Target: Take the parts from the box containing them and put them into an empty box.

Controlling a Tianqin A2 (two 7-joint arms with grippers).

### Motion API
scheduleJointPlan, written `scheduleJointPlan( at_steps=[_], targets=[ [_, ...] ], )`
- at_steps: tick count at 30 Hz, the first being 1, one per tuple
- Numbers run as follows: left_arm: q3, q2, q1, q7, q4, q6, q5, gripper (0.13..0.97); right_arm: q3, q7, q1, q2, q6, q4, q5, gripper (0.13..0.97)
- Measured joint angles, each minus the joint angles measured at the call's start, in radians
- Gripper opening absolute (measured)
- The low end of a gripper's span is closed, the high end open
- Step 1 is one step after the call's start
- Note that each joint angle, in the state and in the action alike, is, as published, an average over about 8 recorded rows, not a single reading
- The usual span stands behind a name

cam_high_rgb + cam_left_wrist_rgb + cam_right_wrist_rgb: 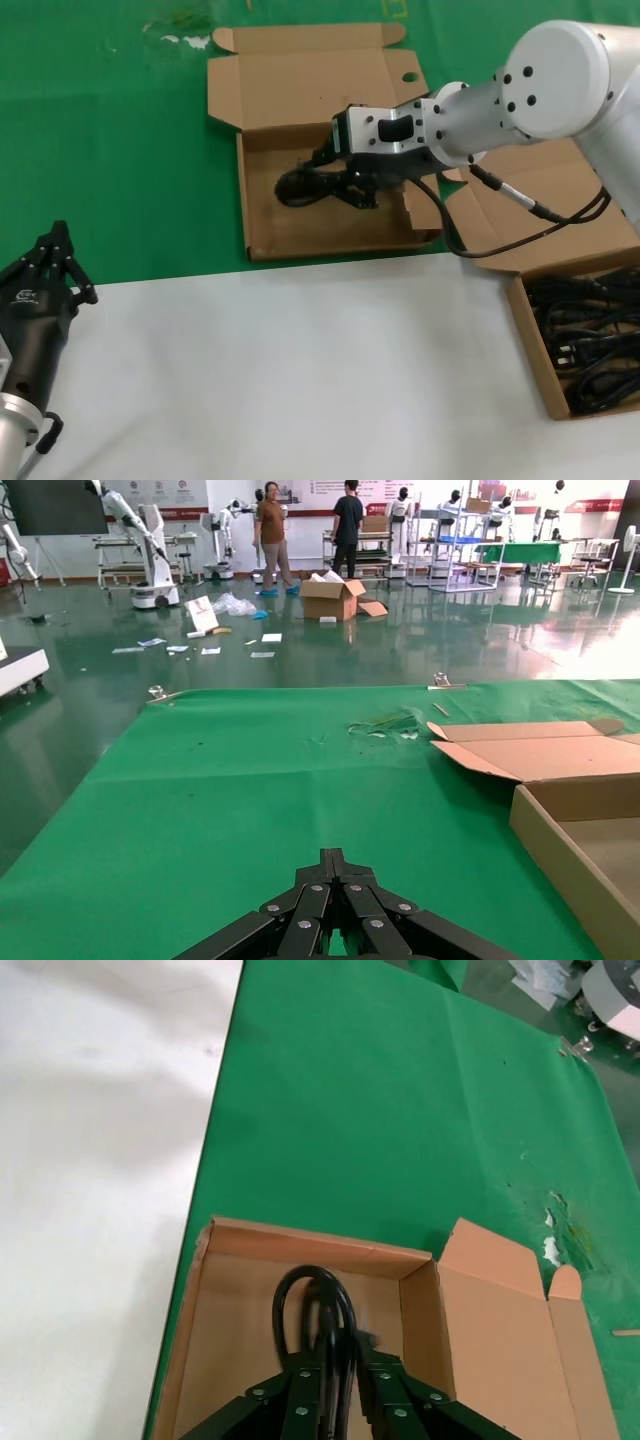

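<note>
The empty box (262, 215) lies open on the green cloth, its lid flap showing a round hole (410, 77). My right gripper (328, 162) reaches over it, shut on one of the parts, a black bundled power cord (298, 187). In the right wrist view the cord's loop (312, 1295) sticks out past the gripper (336, 1362), over the box floor (230, 1340). I cannot tell whether the cord touches the floor. The box containing the parts (528, 335) sits at the far right with several black cords (590, 345) inside. My left gripper (57, 252) rests shut at the lower left, empty (335, 860).
A white tabletop (300, 370) fills the near side and meets the green cloth (110, 150) along a line just below the empty box. The left wrist view shows that box's near wall (560, 855) and lid (545, 755). Two people (272, 525) stand far off on the hall floor.
</note>
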Motion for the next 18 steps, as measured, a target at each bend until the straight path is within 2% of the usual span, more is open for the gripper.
scheduleJointPlan(
  at_steps=[10,18],
  targets=[
    [0.0,0.0,0.0,0.0,0.0,0.0,0.0,0.14,0.014,-0.008,-0.016,-0.004,0.028,0.002,0.02,0.269],
    [0.0,0.0,0.0,0.0,0.0,0.0,0.0,0.14,0.069,0.036,-0.06,0.046,0.051,0.142,0.06,0.399]
  ],
)
